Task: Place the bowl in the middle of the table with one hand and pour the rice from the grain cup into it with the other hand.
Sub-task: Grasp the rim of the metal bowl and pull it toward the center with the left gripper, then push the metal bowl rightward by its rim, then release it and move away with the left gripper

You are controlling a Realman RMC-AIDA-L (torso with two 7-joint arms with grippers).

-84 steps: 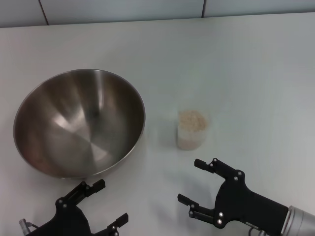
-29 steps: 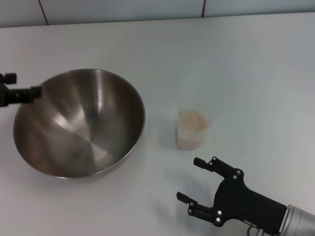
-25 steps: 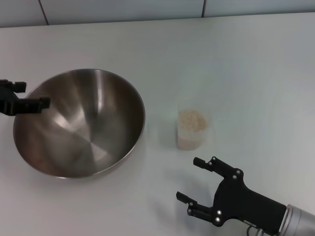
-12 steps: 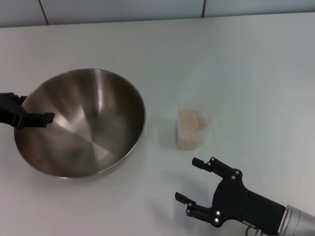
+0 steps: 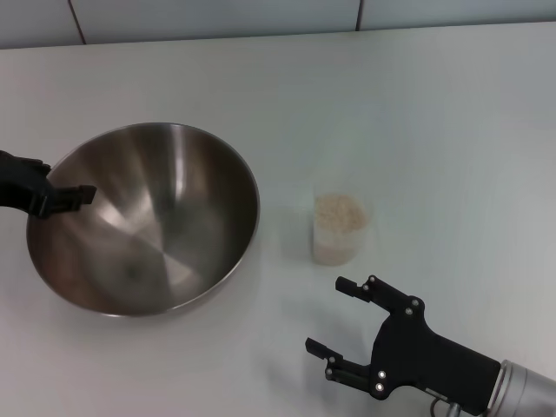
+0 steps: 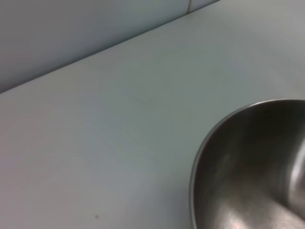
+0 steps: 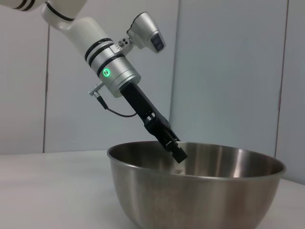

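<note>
Listing one bowl [image 5: 143,217], round stainless steel, brushed shiny interior, thin rim, resting on one plain white smooth table [image 5: 417,113]. One grain cup [image 5: 337,229], small, clear frosted plastic, tapered, stands upright to the right of the bowl, apart from it, filled near the top with rice [image 5: 338,211], a pale beige grainy mass. Two black pronged grippers: left gripper [image 5: 61,196] at the bowl's left rim, one finger reaching over the rim into the bowl, whether it clamps the rim cannot be told; right gripper [image 5: 330,317] low to the right of the bowl, nearer the robot than the cup, fingers spread apart, holding nothing
</note>
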